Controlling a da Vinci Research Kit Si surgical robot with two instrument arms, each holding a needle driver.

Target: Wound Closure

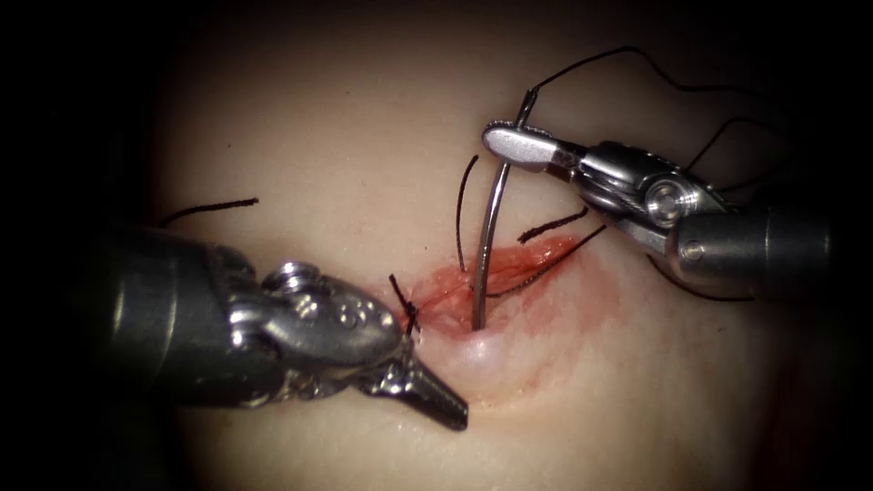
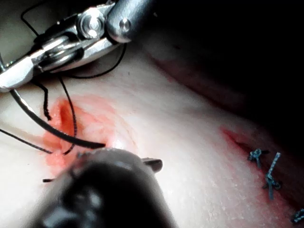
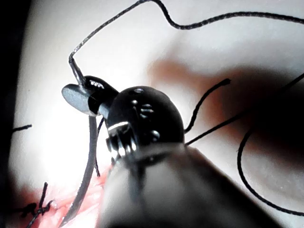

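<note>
My right tool [image 1: 515, 145] is shut on the curved needle [image 1: 486, 238] close to its thread end, above the cut [image 1: 509, 268]. The needle arcs down and its point sits in the tissue [image 1: 309, 118] at the cut's near edge, beside a small raised bulge [image 1: 486, 350]. Black thread [image 1: 618, 56] runs from the needle's end off to the right. My left tool [image 1: 444, 407] is shut and holds nothing, resting on the tissue at the cut's left end, just below a knotted stitch [image 1: 409, 311]. The right wrist view gives the jaws [image 3: 83, 97] clamping the needle [image 3: 88, 161].
Loose thread ends [image 1: 553, 224] lie over the cut, with one more [image 1: 209, 207] on the left. Red fluid [image 1: 582, 282] stains the tissue around the cut. In the left wrist view a second, stitched cut [image 2: 268, 173] lies apart from this one, and the right tool [image 2: 14, 78] holds the needle [image 2: 52, 128].
</note>
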